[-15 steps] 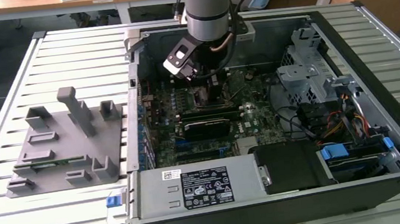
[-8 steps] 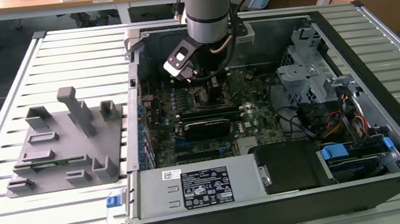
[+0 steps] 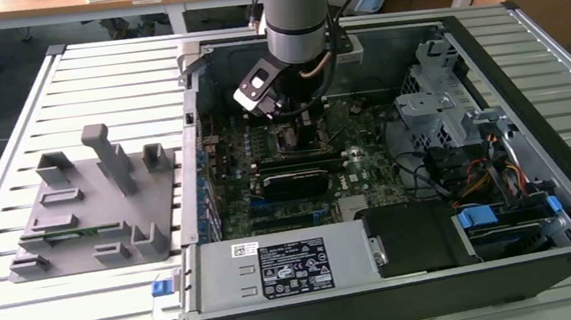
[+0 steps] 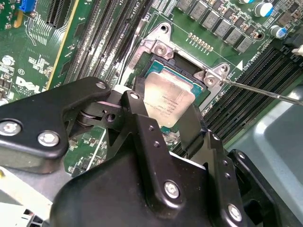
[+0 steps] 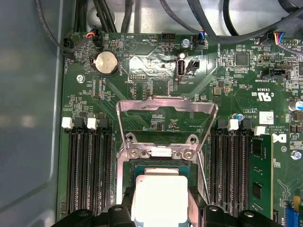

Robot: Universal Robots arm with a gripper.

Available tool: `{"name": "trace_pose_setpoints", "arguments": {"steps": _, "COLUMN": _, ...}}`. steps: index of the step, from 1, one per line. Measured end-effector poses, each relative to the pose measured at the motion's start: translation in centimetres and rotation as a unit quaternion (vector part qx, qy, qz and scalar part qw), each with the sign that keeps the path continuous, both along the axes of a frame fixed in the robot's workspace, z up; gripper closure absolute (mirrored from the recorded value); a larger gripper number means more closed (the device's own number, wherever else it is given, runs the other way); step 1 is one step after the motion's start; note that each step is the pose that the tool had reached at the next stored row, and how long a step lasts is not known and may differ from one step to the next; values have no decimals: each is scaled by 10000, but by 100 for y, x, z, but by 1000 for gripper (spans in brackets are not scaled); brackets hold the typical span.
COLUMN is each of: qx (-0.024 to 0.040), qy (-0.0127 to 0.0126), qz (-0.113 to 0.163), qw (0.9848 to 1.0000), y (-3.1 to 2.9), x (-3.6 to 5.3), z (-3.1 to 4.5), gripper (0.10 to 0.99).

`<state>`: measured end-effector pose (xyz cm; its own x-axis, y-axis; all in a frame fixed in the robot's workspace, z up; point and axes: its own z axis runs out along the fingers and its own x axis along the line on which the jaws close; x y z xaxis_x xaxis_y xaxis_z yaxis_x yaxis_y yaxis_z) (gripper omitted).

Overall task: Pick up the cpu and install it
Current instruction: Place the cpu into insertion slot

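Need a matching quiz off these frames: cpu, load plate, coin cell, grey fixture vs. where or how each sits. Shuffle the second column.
1 cpu
2 load plate
3 coin cell
4 grey fixture

A on the slatted table, the exterior view's left
B round, silver, on the motherboard
C swung open
D at the socket, at the gripper

Pairs: 1-D, 2-C, 3-B, 4-A

In the exterior view the arm (image 3: 296, 13) blocked my sight of the middle of the motherboard (image 3: 363, 131). In the second wrist view the gripper (image 4: 166, 109) had its fingers (image 4: 142, 120) clamped on the cpu (image 4: 169, 97), covering two edges and the near side. I could not tell whether it touched the socket (image 4: 158, 47). In the first wrist view the picture's edge cut the cpu (image 5: 161, 196) off.
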<state>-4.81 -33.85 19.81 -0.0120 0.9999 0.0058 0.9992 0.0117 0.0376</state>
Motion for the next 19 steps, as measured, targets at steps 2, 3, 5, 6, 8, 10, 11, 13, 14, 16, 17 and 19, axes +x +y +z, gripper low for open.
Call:
{"name": "trace_pose_setpoints", "arguments": {"steps": 2, "qx": 0, "qy": 0, "qz": 0, "qw": 10000, "y": 2, "x": 0, "z": -7, "gripper": 561}}
{"name": "trace_pose_setpoints", "arguments": {"steps": 3, "qx": 0, "qy": 0, "qz": 0, "qw": 10000, "y": 3, "x": 0, "z": -11, "gripper": 561}}
{"name": "trace_pose_setpoints", "arguments": {"steps": 5, "qx": 0, "qy": 0, "qz": 0, "qw": 10000, "y": 5, "x": 0, "z": -18, "gripper": 561}}
{"name": "trace_pose_setpoints", "arguments": {"steps": 6, "qx": 0, "qy": 0, "qz": 0, "qw": 10000, "y": 6, "x": 0, "z": -22, "gripper": 561}}
{"name": "trace_pose_setpoints", "arguments": {"steps": 8, "qx": 0, "qy": 0, "qz": 0, "qw": 10000, "y": 8, "x": 0, "z": -31, "gripper": 561}}
{"name": "trace_pose_setpoints", "arguments": {"steps": 10, "qx": -1, "qy": 1, "qz": 0, "qw": 10000, "y": 8, "x": 0, "z": -34, "gripper": 561}}
{"name": "trace_pose_setpoints", "arguments": {"steps": 11, "qx": -1, "qy": 1, "qz": 0, "qw": 10000, "y": 8, "x": 0, "z": -34, "gripper": 561}}
{"name": "trace_pose_setpoints", "arguments": {"steps": 13, "qx": 0, "qy": 1, "qz": -1, "qw": 10000, "y": 9, "x": 0, "z": -35, "gripper": 561}}
{"name": "trace_pose_setpoints", "arguments": {"steps": 14, "qx": 0, "qy": 0, "qz": -1, "qw": 10000, "y": 9, "x": 0, "z": -36, "gripper": 561}}
{"name": "trace_pose_setpoints", "arguments": {"steps": 16, "qx": 0, "qy": 0, "qz": -1, "qw": 10000, "y": 9, "x": 0, "z": -36, "gripper": 561}}
{"name": "trace_pose_setpoints", "arguments": {"steps": 17, "qx": 2, "qy": 0, "qz": -1, "qw": 10000, "y": 9, "x": 0, "z": -37, "gripper": 561}}
{"name": "trace_pose_setpoints", "arguments": {"steps": 19, "qx": 2, "qy": -1, "qz": -1, "qw": 10000, "y": 10, "x": 0, "z": -38, "gripper": 549}}
